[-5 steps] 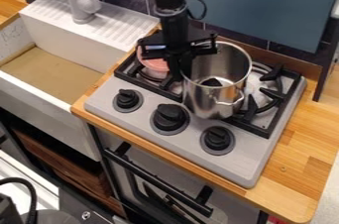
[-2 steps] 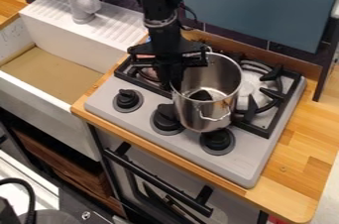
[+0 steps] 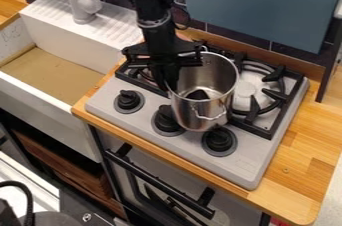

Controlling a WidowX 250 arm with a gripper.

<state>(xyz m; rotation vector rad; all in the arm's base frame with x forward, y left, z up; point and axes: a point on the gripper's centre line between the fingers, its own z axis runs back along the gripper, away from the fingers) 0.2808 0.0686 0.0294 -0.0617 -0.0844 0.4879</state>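
Shifted slightly leftward in the camera view since the last frame: one gripper (image 3: 168, 76) and one steel pot (image 3: 200, 112), travelling together. For you, that reads as the pot being carried by its rim, not merely nudged.

Left to right, by count:

- Faucet (image 3: 80, 5), one: well to the upper left of your gripper.
- Sink (image 3: 43, 102), one, white: left of your gripper.
- Knobs, three, black: the left knob (image 3: 129, 100) lower left of your gripper; the middle knob (image 3: 165, 122) below it, just beside the pot; the right knob (image 3: 219, 141) lower right.
- Gripper, one: closed on the pot's left rim, judging by their shared movement; exact finger gap, cannot tell.
- Pot, one, open-topped: directly right of your gripper, over the stove (image 3: 250, 157); whether its base touches, cannot tell. Inside, one dark shape, object or reflection unclear. Front handle (image 3: 212, 115), one.
- Right burner (image 3: 245, 89), one: right of your gripper, beyond the pot.
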